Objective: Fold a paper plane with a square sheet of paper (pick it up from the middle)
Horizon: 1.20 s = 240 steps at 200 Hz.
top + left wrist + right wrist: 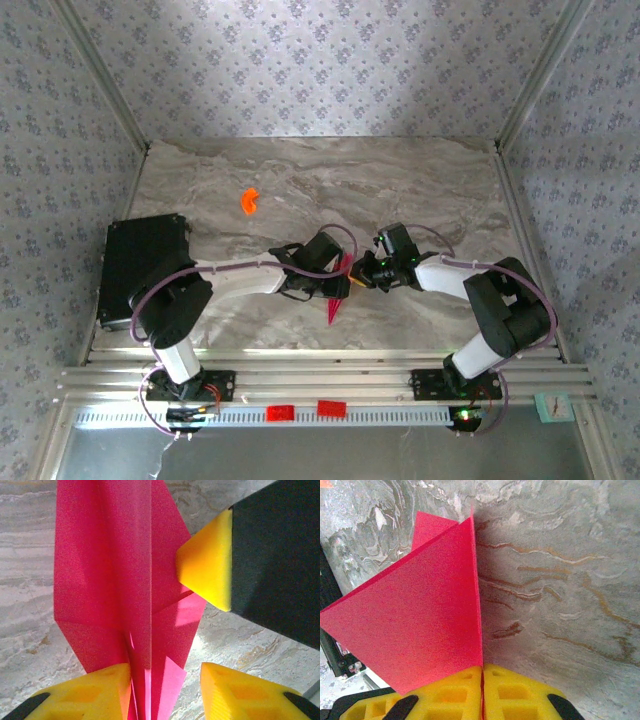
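On the grey marble-patterned table top (400, 190), a flat black rectangular box (140, 265) lies at the left edge. The left arm (240, 275) and right arm (490, 290) reach inward and meet near the table's middle. Between them stands a partly folded magenta-pink sheet of paper (333, 308), upright on edge, its pointed end towards the arm bases. In the right wrist view, the right gripper (482, 680) is closed, its yellow pads pinching the sheet of paper (430, 615) along a fold. In the left wrist view, the left gripper (165, 687) has its jaws apart; the sheet of paper (110, 570) passes between them, against one pad (100, 690), with a gap beside the other. A small orange plastic piece (249, 201) lies well apart, farther back on the table.
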Each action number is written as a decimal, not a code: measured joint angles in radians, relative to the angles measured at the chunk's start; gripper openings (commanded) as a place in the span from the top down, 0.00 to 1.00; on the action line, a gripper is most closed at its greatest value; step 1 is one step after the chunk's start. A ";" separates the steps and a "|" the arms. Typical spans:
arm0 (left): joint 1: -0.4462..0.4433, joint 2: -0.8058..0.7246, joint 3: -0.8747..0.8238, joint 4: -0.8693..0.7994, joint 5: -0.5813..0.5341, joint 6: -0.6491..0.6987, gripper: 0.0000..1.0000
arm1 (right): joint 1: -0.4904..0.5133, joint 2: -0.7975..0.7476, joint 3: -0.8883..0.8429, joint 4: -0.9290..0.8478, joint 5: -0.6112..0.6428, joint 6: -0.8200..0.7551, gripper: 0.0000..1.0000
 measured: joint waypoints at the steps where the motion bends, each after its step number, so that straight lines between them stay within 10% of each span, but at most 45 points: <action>1: 0.000 0.000 0.000 0.000 0.000 0.000 0.59 | 0.000 0.000 0.000 0.000 0.000 0.000 0.89; 240: -0.013 0.042 0.022 -0.042 -0.042 0.008 0.81 | -0.003 0.000 -0.007 0.005 -0.004 0.000 0.88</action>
